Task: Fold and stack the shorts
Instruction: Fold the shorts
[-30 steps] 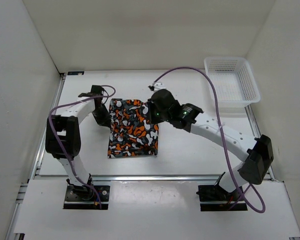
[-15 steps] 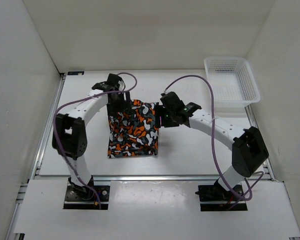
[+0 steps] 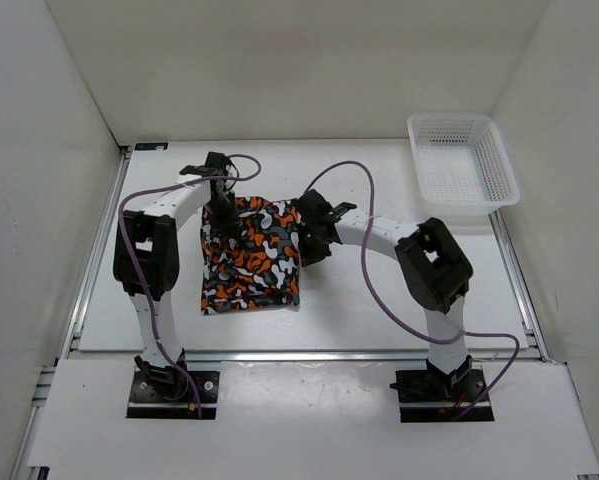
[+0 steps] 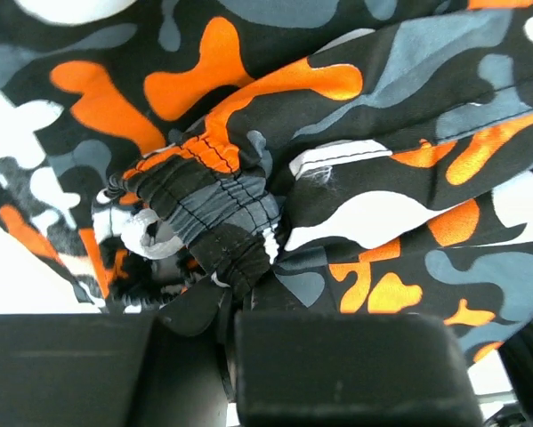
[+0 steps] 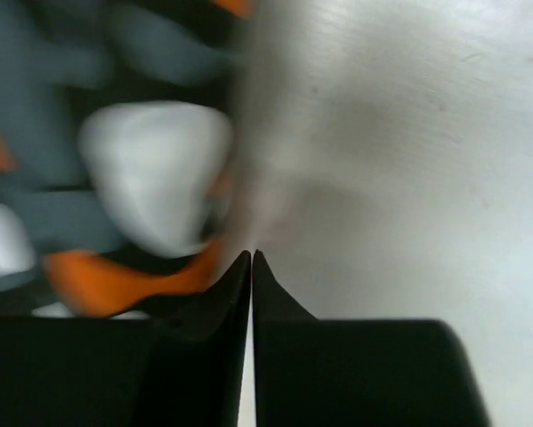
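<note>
We are looking at the left claw [image 3: 219,207] clamping the shorts [image 3: 249,257] at their far left corner. In its own wrist camera, the left claw [image 4: 229,298] is pinching a bunched fold of gathered elastic waistband, the jaws pressed together on the cloth. The rest of the shorts [image 4: 355,124] is spreading out ahead of the fingertips and to both sides, filling nearly the whole view with orange, black, grey and white blotches.

Across the garment, the right claw [image 3: 309,240] is sitting at the shorts' right edge, near the far corner. In its wrist camera, the right claw [image 5: 251,258] is showing its two fingers pressed flat against each other with only a hairline slit between them. The blurred edge of the shorts [image 5: 141,169] is lying just ahead and to the left of the tips, and bare white table [image 5: 408,133] is stretching ahead and to the right. No cloth is caught in that slit.

From above, the shorts are lying as a roughly rectangular panel on the table [image 3: 379,300], running from between the two claws back toward the arm bases. The white mesh basket [image 3: 464,160] is standing well beyond the right claw, off to its right at the table's far corner.
</note>
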